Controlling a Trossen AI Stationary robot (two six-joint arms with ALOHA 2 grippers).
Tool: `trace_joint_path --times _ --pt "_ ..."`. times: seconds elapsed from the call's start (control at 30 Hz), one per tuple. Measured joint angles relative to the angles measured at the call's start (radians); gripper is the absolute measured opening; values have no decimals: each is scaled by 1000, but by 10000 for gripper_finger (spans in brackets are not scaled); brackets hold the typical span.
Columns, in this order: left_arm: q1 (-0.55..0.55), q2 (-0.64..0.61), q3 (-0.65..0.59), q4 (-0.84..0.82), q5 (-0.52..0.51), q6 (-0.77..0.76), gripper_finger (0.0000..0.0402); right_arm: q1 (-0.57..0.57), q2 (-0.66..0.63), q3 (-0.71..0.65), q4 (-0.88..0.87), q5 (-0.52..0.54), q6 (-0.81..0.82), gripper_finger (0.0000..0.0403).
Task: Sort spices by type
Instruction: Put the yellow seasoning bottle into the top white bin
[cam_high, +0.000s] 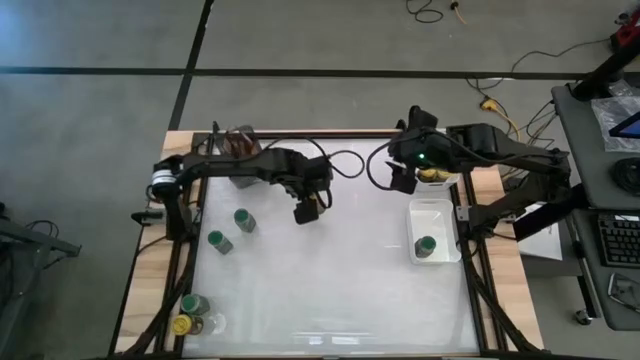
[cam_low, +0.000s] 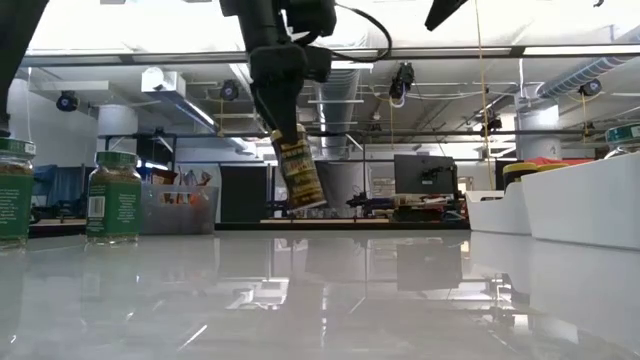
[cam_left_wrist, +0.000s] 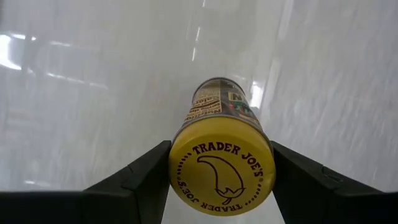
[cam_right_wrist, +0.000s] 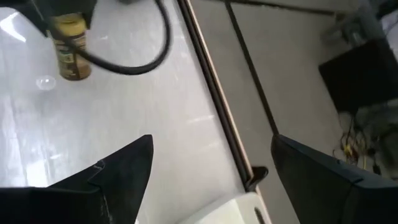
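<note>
A yellow-lidded jar (cam_left_wrist: 221, 158) is pinched at its lid by the left gripper (cam_high: 308, 210) and held tilted, clear of the surface (cam_high: 330, 270). The right gripper (cam_high: 404, 178), jaws spread and empty, hangs by the trays (cam_high: 433, 212). The jar should probably be carried level toward the tray with yellow lids, and released only once upright.

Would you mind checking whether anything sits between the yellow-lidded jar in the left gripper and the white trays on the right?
Nothing visible does. The left gripper holds the yellow-lidded jar clear of the table, and the tabletop between it and the white trays lies bare. The right gripper hangs near the trays, beside that path.
</note>
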Motion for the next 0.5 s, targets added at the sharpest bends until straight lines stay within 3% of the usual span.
trace_joint_path --times 0.5 --pt "-34 54 -1 18 2 -7 229 0 1 0 -14 -1 62 318"
